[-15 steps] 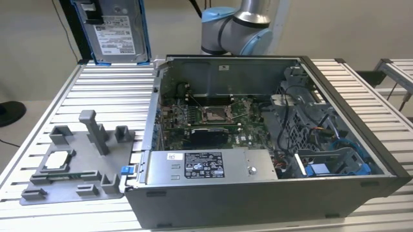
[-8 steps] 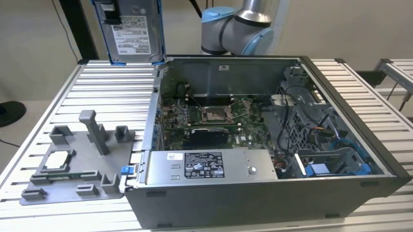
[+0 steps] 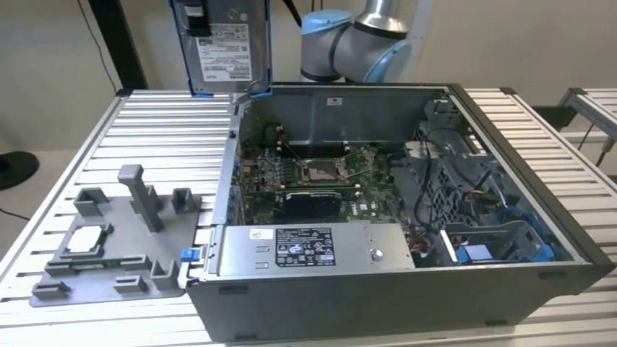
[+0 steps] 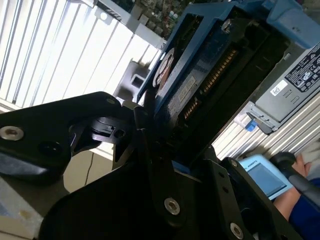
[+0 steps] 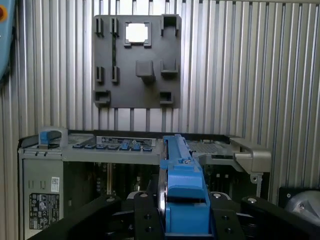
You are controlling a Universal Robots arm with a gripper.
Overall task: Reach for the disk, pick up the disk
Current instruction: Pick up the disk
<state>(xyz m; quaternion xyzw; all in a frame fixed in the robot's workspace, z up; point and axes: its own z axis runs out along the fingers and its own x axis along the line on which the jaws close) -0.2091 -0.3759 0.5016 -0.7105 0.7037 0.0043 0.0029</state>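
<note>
Since the disk (image 3: 227,52) is being held upright in the air, above the far corner of the open computer case (image 3: 540,278) on the exterior view's left and well clear of the table (image 3: 144,137), both reach and pick-up are being judged as done. In the first wrist view its blue bracket (image 5: 182,180) is being clamped between the narrowly set fingers of the gripper (image 5: 184,212). Nothing further is being left, as far as is shown.

Exterior view elevated facing case (image 3: 386,296), wrist views above
</note>
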